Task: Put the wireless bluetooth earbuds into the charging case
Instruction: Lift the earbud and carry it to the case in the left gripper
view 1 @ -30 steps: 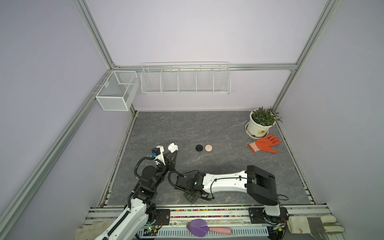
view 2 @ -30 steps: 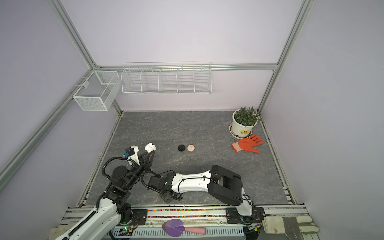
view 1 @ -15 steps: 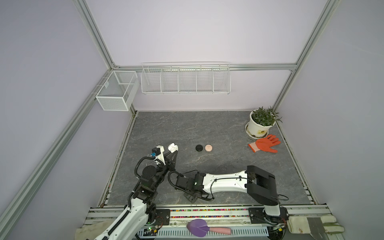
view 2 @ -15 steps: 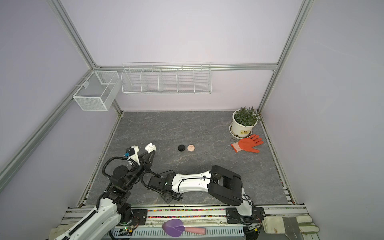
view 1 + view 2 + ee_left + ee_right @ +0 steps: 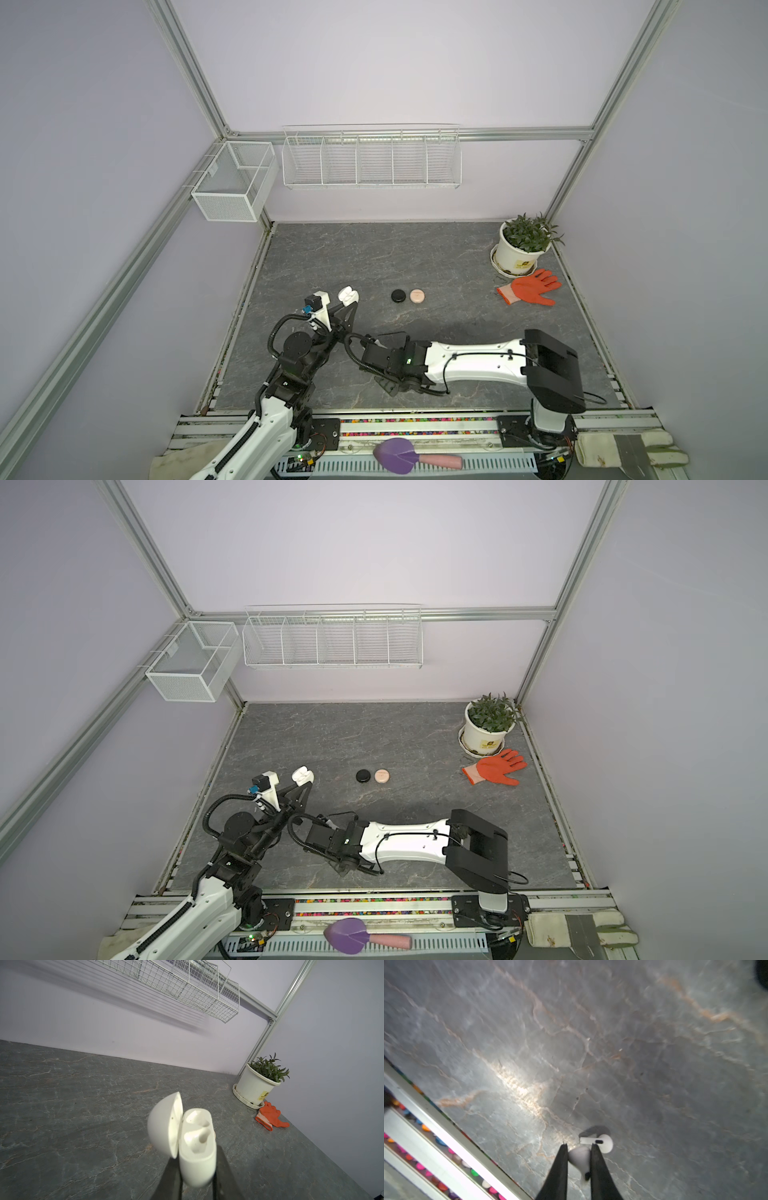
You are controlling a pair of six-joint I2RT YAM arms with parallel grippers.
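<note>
My left gripper (image 5: pixel 348 306) is shut on the white charging case (image 5: pixel 348 295), held above the table at the left with its lid swung open. In the left wrist view the case (image 5: pixel 197 1159) sits between the two dark fingers and its pale wells face up. My right gripper (image 5: pixel 579 1146) points down at the table near the front and is shut on a white earbud (image 5: pixel 579 1157), stem towards the wrist. A second white earbud (image 5: pixel 604 1143) lies flat on the table beside the fingertips. In both top views the right gripper (image 5: pixel 391 386) sits low under its wrist, hiding the earbuds.
A black round case (image 5: pixel 398 295) and a pink round case (image 5: pixel 417 296) lie shut mid-table. A potted plant (image 5: pixel 521 249) and an orange glove (image 5: pixel 530 286) are at the back right. The front rail (image 5: pixel 436 1126) runs close to the right gripper.
My right arm has shifted to the right in the top views, while the left has barely moved. The right jaws have drawn in a little further.
</note>
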